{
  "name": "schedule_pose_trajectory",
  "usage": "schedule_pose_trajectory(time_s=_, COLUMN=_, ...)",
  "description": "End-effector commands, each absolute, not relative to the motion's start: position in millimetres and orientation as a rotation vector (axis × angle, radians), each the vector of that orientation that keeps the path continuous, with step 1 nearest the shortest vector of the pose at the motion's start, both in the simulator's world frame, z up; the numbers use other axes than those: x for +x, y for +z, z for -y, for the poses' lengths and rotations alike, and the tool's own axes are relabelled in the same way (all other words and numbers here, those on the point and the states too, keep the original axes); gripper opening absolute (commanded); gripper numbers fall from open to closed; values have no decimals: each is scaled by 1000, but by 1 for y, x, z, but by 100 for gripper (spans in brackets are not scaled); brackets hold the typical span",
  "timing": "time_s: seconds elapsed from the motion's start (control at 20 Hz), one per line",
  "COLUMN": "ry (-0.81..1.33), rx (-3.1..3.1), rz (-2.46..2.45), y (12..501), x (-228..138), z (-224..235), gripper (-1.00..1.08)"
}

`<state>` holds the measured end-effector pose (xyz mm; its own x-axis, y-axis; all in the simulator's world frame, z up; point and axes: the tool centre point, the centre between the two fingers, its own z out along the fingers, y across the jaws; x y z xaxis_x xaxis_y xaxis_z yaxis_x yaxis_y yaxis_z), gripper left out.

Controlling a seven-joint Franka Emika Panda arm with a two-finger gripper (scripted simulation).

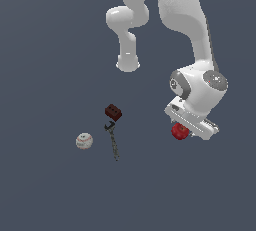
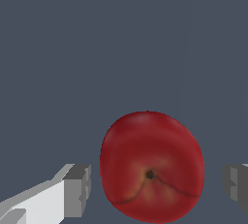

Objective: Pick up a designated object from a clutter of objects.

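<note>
Now gripper point(image 2: 156, 185) spread wide around red apple point(image 2: 151, 166), fingers point(image 2: 77, 190) either side, small gaps both sides. Apple well apart from baseball point(image 1: 84, 140), brick point(image 1: 113, 112), wrench point(image 1: 113, 142). Grasp step; next: squeeze, lift.

- We see the red apple point(image 2: 151, 166) as smooth-skinned with a soft sheen, faint yellowish mottling and thin dark crease lines around its dark stem dimple.
- We read the end effector point(image 2: 154, 188) fingers point(image 2: 77, 190) as matt grey pads on smooth white shells, plastic-like.
- The arm point(image 1: 185, 20) looks to us like glossy white moulded plastic, with darker grey joint caps.
- The bench point(image 1: 50, 50) appears to us a flat, matt slate-grey surface without grain or texture.
- The baseball point(image 1: 84, 140) shows us an off-white, leathery look with red stitching.
- The brick point(image 1: 113, 111) seems dull dark brown, with small dark holes on top.
- The wrench point(image 1: 113, 142) looks like dull grey metal to us.
</note>
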<state>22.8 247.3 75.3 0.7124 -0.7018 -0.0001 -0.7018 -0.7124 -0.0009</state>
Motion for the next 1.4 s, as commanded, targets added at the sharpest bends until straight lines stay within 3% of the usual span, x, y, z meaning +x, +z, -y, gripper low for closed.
schedule_pose_trajectory(time_s=0.0, ry=1, rx=-2906, rz=-1193, y=62, x=22, z=-247, gripper=100)
schedule_pose_trajectory(time_s=0.35, ry=0, rx=-2906, rz=-1195, y=46, x=23, z=-247, gripper=100)
schedule_pose_trajectory(time_s=0.4, ry=0, rx=-2906, rz=-1195, y=46, x=23, z=-247, gripper=-100)
schedule_pose_trajectory(time_s=1.35, ry=-1, rx=-2905, rz=-1193, y=71, x=26, z=-240, gripper=-100)
